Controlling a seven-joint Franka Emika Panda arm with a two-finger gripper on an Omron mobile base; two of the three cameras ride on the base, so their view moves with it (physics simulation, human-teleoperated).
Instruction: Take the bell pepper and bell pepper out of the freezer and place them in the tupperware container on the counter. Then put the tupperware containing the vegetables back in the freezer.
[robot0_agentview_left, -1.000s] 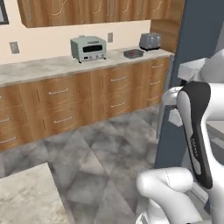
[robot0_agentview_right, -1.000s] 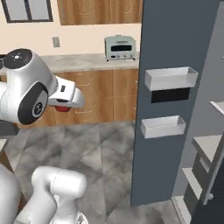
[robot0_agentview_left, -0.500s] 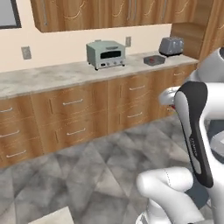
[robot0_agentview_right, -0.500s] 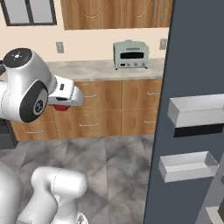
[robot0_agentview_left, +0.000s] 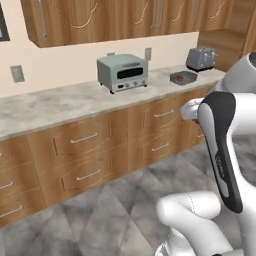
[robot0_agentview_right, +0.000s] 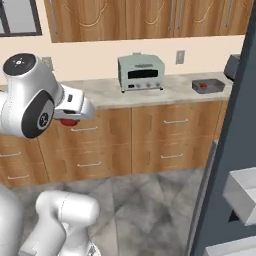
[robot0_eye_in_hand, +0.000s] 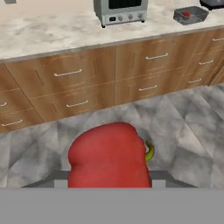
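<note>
My gripper (robot0_eye_in_hand: 109, 175) is shut on a lumpy red bell pepper (robot0_eye_in_hand: 109, 155) with a green stem, held above the grey tiled floor. The pepper sits between the fingertips in the hand view. In the right base view the pepper (robot0_agentview_right: 69, 121) peeks out red beneath the white hand. The dark grey tupperware container (robot0_agentview_right: 208, 86) stands on the beige counter (robot0_agentview_right: 105, 92) to the right of the toaster oven, with a second red bell pepper (robot0_agentview_right: 202, 85) inside it. The container (robot0_agentview_left: 183, 77) also sits far right in the left base view. The freezer door (robot0_agentview_right: 235, 150) fills the right edge.
A pale green toaster oven (robot0_agentview_left: 122, 73) stands on the counter, with a silver toaster (robot0_agentview_left: 201, 58) further right. Wooden drawers (robot0_eye_in_hand: 70, 74) with silver handles run below the worktop. The freezer door carries a grey bar handle (robot0_agentview_right: 202, 190) and pale door bins (robot0_agentview_right: 242, 192). Wall cabinets hang above.
The whole picture has shifted, so the base has moved: the counter and toaster oven look nearer and the freezer door has slid towards the right edge. The pepper stays in my gripper.
</note>
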